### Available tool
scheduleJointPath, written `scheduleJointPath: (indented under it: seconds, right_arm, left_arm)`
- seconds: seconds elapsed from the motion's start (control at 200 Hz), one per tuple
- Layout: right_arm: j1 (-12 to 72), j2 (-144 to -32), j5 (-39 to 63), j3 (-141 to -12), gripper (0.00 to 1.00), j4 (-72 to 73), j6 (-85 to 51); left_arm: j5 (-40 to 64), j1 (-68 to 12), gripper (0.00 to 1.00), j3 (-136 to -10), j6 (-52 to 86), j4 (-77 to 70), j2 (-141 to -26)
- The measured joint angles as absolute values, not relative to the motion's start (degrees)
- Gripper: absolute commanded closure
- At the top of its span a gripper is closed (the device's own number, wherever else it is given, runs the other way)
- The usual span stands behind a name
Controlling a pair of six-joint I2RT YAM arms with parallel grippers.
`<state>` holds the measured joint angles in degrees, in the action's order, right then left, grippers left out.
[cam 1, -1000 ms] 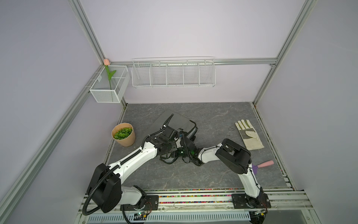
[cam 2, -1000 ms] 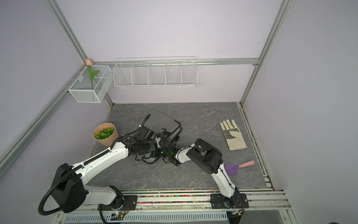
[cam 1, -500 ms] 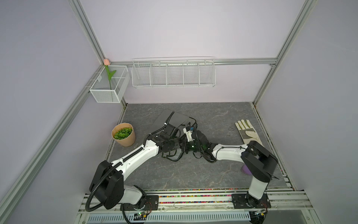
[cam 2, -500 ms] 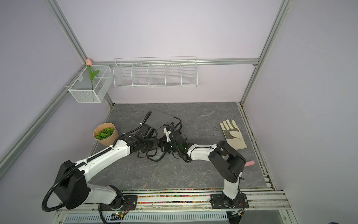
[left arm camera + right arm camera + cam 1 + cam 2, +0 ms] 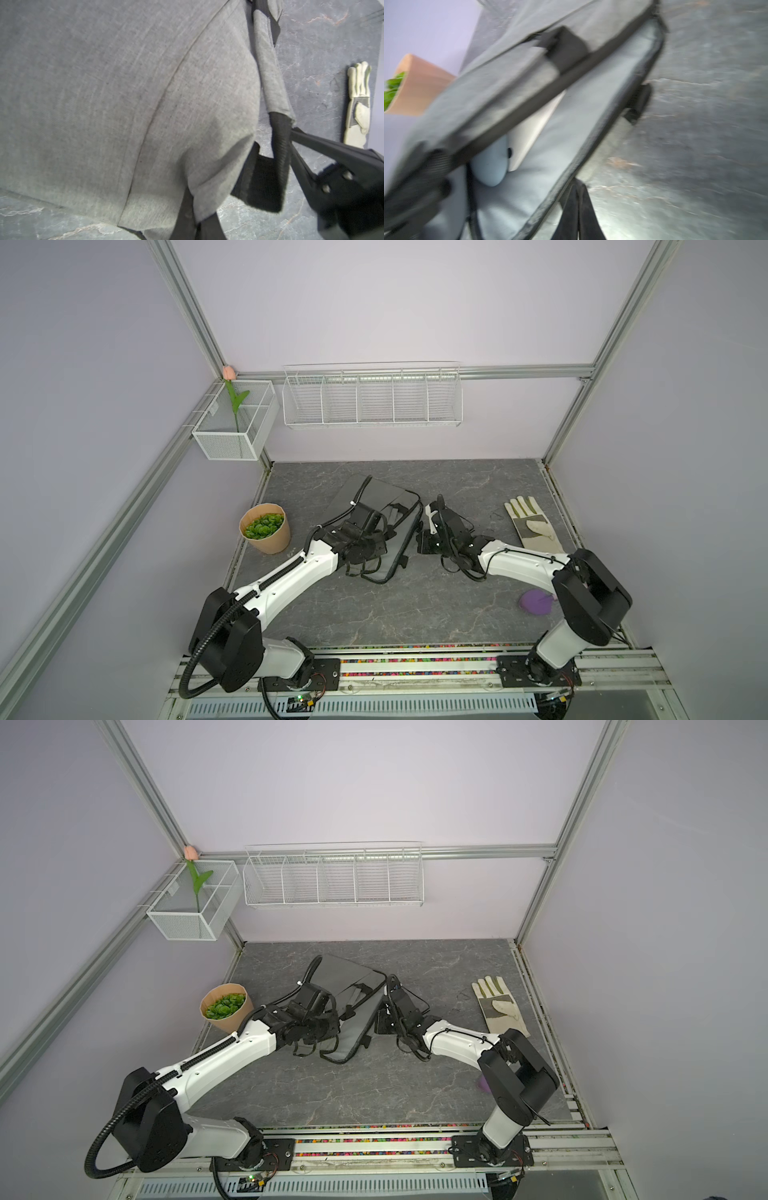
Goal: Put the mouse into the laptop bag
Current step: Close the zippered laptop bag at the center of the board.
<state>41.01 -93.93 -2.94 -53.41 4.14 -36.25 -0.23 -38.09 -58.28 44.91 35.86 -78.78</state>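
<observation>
Grey tabletop point(image 5: 395, 605), mouse point(image 5: 490, 166) now inside laptop bag point(image 5: 382, 493), right gripper point(image 5: 577, 187) withdrawn

Glove point(image 5: 534, 526) lying flat; cup of greens point(image 5: 266, 531) upright; purple piece point(image 5: 534, 602) partly hidden; wire rack point(image 5: 372, 398) mounted above.

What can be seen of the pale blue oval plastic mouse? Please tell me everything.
The pale blue oval plastic mouse looks smooth, with one small black spot at its side. It lies inside the open grey fabric laptop bag, on the pale lining, close beside a white flat piece. The bag's lifted upper flap hides part of it. Only the blurred right wrist view shows it; no buttons can be made out.
</observation>
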Motion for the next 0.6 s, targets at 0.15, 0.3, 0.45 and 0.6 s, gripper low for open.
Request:
scheduleJointPath:
  seconds: [0.15,0.3,0.45,0.6]
  right_arm:
    - [38.26,-93.01,-3.38,-53.39,0.89,3.60,-35.62]
    - [35.73,-93.01,-3.18,-54.65,0.87,2.11,-34.85]
    - [33.65,-94.24,-3.05,-58.11,0.87,0.97,-33.69]
    - [31.40,-98.87,-2.33,-64.31,0.77,-0.64,-31.59]
  left_arm:
    - [1.93,-38.35,0.49,-58.19,45.45,34.87,-78.41]
    - [3.38,-38.24,0.39,-58.41,45.80,33.71,-78.15]
    - [3.22,-38.26,0.78,-61.69,44.42,34.50,-78.11]
    - [0.58,-38.13,0.93,-69.06,41.71,34.96,-79.94]
